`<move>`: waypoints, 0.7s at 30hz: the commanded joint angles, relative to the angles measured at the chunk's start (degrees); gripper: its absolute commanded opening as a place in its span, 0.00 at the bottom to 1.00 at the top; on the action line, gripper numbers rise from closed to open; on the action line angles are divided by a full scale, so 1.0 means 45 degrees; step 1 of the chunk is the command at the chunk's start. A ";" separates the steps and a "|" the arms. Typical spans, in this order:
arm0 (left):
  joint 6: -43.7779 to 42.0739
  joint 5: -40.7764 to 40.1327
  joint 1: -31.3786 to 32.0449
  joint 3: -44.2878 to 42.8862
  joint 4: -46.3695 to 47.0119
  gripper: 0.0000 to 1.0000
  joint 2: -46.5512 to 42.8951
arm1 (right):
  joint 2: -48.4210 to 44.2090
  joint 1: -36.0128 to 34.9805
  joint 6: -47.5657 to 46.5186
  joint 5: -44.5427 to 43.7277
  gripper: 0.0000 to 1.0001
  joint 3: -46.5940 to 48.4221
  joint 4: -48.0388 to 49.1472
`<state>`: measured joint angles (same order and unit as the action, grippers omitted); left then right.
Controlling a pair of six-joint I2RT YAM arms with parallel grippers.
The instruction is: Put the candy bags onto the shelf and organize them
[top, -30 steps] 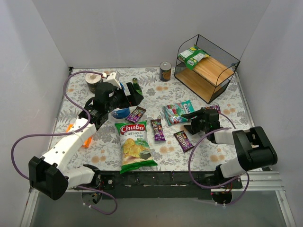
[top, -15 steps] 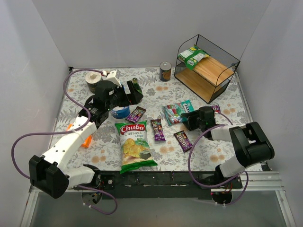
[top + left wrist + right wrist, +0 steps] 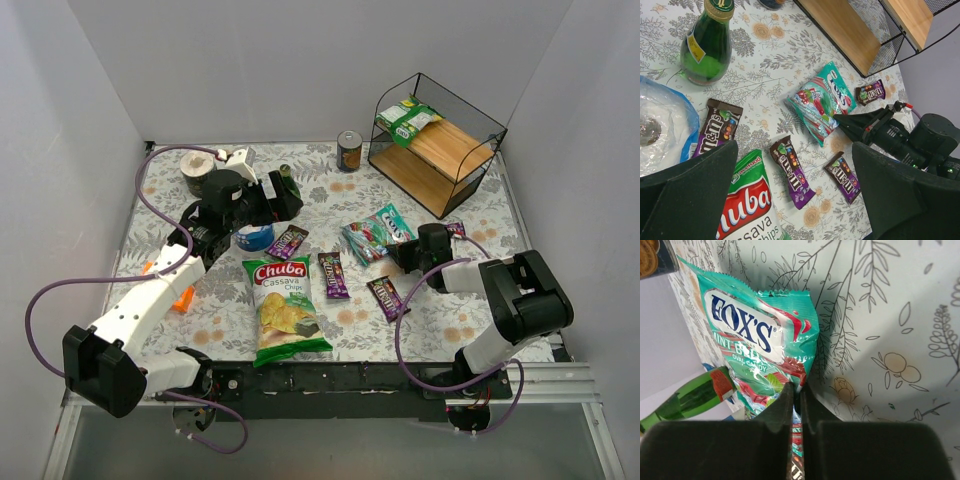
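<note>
The shelf (image 3: 440, 160) stands in the far right corner, close to both white walls. Its open front faces the table (image 3: 330, 205). Two green-and-white packets (image 3: 408, 118) lie on its top board. The lower board is bare wood. Between the shelf and the teal candy bag (image 3: 376, 236) the flowery cloth is free.

The teal candy bag lies flat near the middle of the table. Its long side runs slantwise, with the far end turned toward the shelf. The right gripper (image 3: 795, 389) sits low at the bag's near right edge, and its jaws are almost together, pinching that edge.

A small dark packet (image 3: 452, 229) lies just beside the right gripper, on the shelf side. Three more dark packets (image 3: 333, 274) lie near the big Chuba bag (image 3: 286, 308). A can (image 3: 349, 151) stands just left of the shelf. The left gripper (image 3: 285, 205) hangs by the green bottle (image 3: 707, 42) with its jaws spread wide, holding nothing.
</note>
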<state>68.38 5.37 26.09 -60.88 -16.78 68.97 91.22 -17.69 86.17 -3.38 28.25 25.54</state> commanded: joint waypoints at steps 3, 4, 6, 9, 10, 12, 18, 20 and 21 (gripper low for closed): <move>-0.0195 -0.0196 -0.0035 -0.0318 -0.0237 0.98 -0.0190 | -0.0172 0.0026 -0.1881 -0.0949 0.01 0.0206 -0.2666; -0.0176 -0.0235 -0.0035 -0.0299 -0.0237 0.98 -0.0190 | -0.0483 0.0026 -0.2096 -0.0987 0.01 0.0265 -0.2745; -0.0176 -0.0216 -0.0035 -0.0240 -0.0198 0.98 -0.0151 | -0.0778 0.0026 -0.2739 -0.0969 0.01 0.0556 -0.3076; -0.0117 -0.0157 -0.0035 -0.0162 -0.0159 0.98 -0.0073 | -0.1305 0.0045 -0.3540 -0.0832 0.01 0.0811 -0.3429; -0.0117 -0.0157 -0.0035 -0.0162 -0.0178 0.98 -0.0053 | -0.1558 0.0045 -0.3660 -0.0329 0.01 0.0831 -0.3391; -0.0117 -0.0138 -0.0035 -0.0084 -0.0159 0.98 -0.0053 | -0.1813 0.0045 -0.4010 0.0181 0.01 0.0890 -0.3410; -0.0098 -0.0157 -0.0035 0.0072 -0.0140 0.98 -0.0053 | -0.3257 0.0025 -0.5436 0.1044 0.01 0.1709 -0.4364; -0.0039 -0.0080 -0.0035 0.0111 -0.0101 0.98 -0.0034 | -0.3844 0.0026 -0.5982 0.0848 0.01 0.2332 -0.4814; -0.0020 -0.0040 -0.0035 0.0111 -0.0062 0.98 -0.0014 | -0.4019 0.0026 -0.6159 0.0848 0.01 0.2529 -0.5048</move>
<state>68.40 5.13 26.09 -60.82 -16.82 69.08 77.93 -17.65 65.23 -0.19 33.28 6.22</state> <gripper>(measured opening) 0.981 0.032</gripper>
